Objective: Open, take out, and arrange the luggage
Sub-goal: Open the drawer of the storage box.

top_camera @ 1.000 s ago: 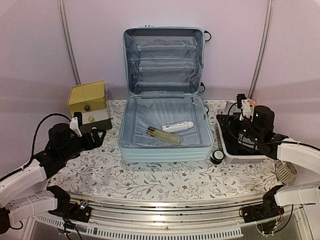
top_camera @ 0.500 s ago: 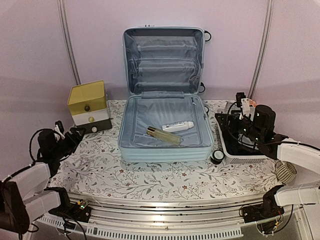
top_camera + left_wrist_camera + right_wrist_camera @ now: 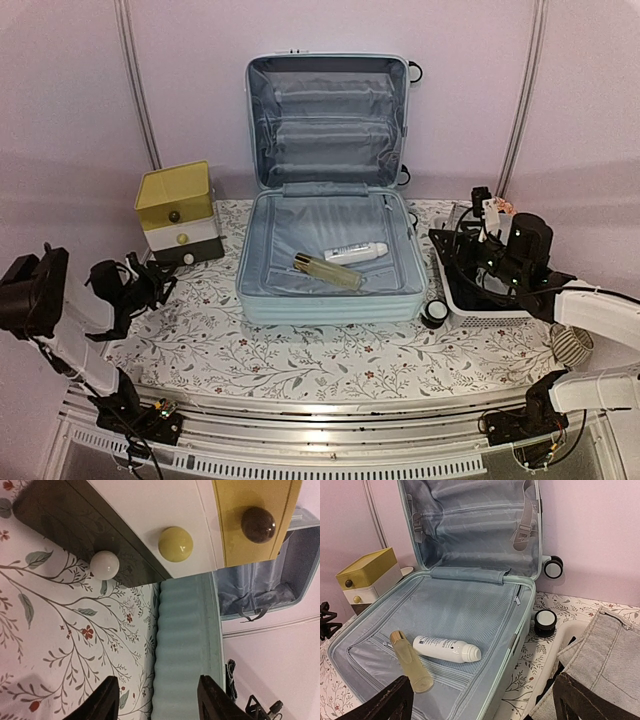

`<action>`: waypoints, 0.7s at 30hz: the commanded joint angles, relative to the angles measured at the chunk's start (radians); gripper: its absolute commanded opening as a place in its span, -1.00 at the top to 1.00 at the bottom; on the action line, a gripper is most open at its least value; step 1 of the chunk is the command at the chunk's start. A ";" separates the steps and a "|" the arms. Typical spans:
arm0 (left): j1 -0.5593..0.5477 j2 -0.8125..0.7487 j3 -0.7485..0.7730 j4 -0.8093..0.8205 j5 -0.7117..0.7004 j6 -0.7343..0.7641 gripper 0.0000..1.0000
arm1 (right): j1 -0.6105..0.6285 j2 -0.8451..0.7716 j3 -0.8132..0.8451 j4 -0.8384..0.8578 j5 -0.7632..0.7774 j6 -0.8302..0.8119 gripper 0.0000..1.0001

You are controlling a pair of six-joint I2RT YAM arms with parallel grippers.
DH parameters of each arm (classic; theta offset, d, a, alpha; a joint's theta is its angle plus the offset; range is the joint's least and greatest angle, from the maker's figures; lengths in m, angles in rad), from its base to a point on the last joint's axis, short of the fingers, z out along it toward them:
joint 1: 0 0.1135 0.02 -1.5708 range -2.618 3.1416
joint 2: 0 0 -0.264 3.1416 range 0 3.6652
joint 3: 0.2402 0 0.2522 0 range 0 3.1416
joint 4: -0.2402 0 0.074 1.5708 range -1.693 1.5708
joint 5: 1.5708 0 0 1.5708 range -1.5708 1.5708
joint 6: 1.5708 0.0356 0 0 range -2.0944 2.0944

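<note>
Mint-blue ribbed luggage (image 3: pixel 327 300) is being shown lying open in the middle of the table (image 3: pixel 300 365), with its lid standing upright against the back wall, so the opening step is being judged as done. The taking out is being judged as unfinished: 2 things are being seen on the grey lining of the lower half, an amber bottle (image 3: pixel 411 668) and a white tube (image 3: pixel 446 649), just beside each other. The arranging is being judged as largely ahead.

Just outside the luggage's right wall, a small black jar (image 3: pixel 545 621) with a white lid is being seen on the table, and beyond it a white basket (image 3: pixel 490 314). A yellow-topped drawer box (image 3: pixel 178 212) is being seen near the left wall.

The right claw (image 3: pixel 485 705) is being held spread and empty by the basket, aimed into the luggage. The left claw (image 3: pixel 159 700) is likewise being held spread and empty, low beside the drawer box.

A grey fabric piece (image 3: pixel 600 655) at the basket is being revealed only by the right wrist view, since the arm is blocking it from above. All 3 drawer knobs, white, yellow and dark, are being shown plainly by the left wrist view. Both arms together are being shown only from above.
</note>
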 commanded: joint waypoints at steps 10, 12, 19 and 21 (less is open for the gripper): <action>-0.031 0.437 0.102 0.518 -0.051 -0.182 -0.13 | 0.005 -0.031 -0.022 0.041 -0.038 -0.016 -0.98; -0.040 0.484 0.119 0.531 -0.068 -0.189 -0.14 | 0.004 -0.030 -0.023 0.042 -0.040 -0.016 -0.98; -0.060 0.587 0.167 0.572 -0.122 -0.218 -0.14 | 0.004 -0.024 -0.023 0.043 -0.042 -0.014 -0.98; -0.063 0.607 0.180 0.573 -0.132 -0.217 -0.14 | 0.004 -0.023 -0.021 0.043 -0.044 -0.015 -0.98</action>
